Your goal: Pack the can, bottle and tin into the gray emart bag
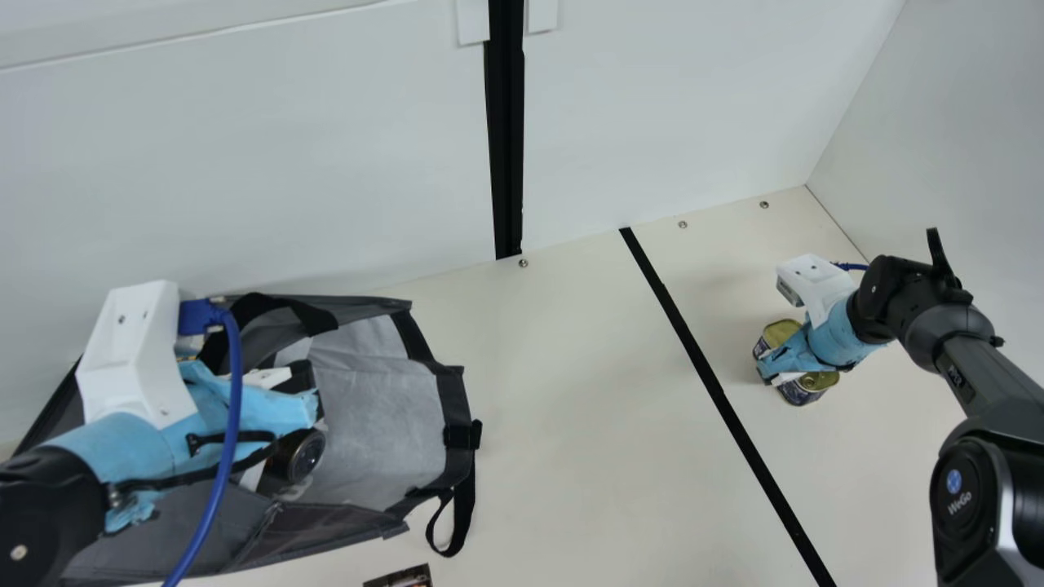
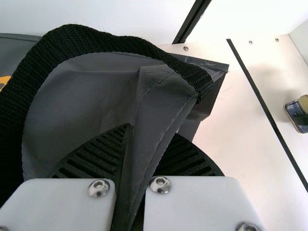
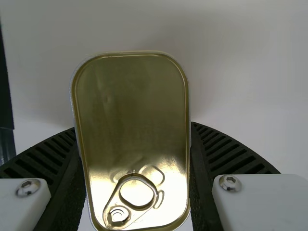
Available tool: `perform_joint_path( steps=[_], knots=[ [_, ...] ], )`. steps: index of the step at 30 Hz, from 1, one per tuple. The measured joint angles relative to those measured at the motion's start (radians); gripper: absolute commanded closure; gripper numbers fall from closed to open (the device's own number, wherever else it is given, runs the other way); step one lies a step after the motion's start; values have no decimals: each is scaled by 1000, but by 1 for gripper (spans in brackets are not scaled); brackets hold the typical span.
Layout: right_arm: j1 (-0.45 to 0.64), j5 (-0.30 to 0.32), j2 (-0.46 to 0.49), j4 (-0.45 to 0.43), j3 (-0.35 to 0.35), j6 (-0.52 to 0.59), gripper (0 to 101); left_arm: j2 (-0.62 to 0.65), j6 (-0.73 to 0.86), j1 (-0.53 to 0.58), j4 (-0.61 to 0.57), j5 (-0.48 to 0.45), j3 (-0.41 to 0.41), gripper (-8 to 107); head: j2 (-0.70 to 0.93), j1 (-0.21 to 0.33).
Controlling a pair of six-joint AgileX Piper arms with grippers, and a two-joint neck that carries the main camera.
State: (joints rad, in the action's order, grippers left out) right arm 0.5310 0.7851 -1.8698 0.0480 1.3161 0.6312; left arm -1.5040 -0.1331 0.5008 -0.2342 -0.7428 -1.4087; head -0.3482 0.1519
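The tin (image 3: 130,106) is on your right, over the cream table (image 1: 571,424), well apart from the gray emart bag (image 1: 375,416) and across the black strip (image 1: 710,379) from it; it has its lid up, and whether its base touches the table you cannot tell; your right gripper (image 3: 133,126) has closed on it, one ribbed finger against each long side; your left gripper (image 2: 153,131) is pinching a fold of the bag's gray fabric, near the black strap (image 2: 72,38)

Expect the tin to be stiff and fairly heavy for its size, with smooth metal walls that could slip or swivel if your squeeze is slack; a firm grip should not crush it; keep the hold across the narrow width, near the middle of its length, so neither end dips, and leave the ring pull (image 3: 134,177) alone, since it is a poor and risky handle; the bag is soft and will likely sag, so hold that fold steady as the tin goes in
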Motion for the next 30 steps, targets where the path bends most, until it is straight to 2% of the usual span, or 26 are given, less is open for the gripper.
perform_joint_path(
  steps=[13,30],
  knots=[
    [-25,18,70,41,-9,34,101,0,0,0,0,0,0,89,2,0],
    [-90,39,186,59,-66,48,101,0,0,0,0,0,0,89,0,0]
  ],
)
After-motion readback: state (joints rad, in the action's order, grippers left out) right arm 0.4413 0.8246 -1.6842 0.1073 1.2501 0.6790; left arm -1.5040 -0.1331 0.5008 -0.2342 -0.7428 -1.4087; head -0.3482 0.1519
